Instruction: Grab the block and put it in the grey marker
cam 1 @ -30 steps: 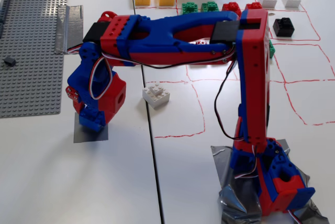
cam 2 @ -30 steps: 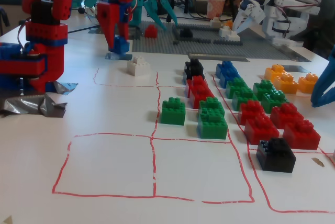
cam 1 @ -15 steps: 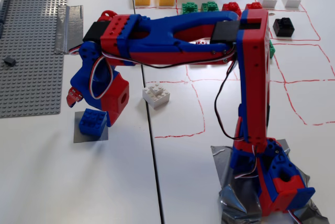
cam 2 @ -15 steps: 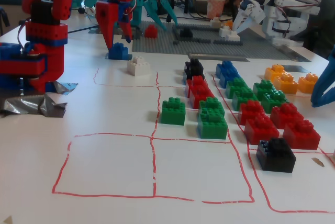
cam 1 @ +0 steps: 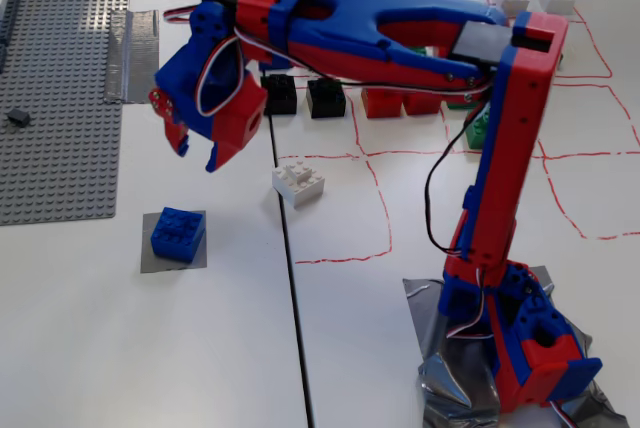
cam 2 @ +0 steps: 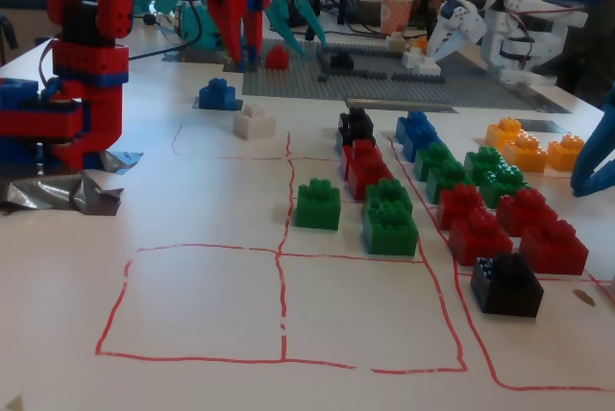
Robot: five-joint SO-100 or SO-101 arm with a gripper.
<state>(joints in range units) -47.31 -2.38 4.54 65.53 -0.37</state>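
Blue block (cam 1: pixel 178 232) seated flat on the grey marker (cam 1: pixel 150 258) near the bench's left edge in a fixed view, directly below and clear of the raised tool (cam 1: pixel 196 151), fingers spread and holding nothing, placement judged complete, only withdrawal remaining.

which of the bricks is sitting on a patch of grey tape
The blue block, alone on the small square grey marker left of the white brick. Most other bricks rest on bare table.
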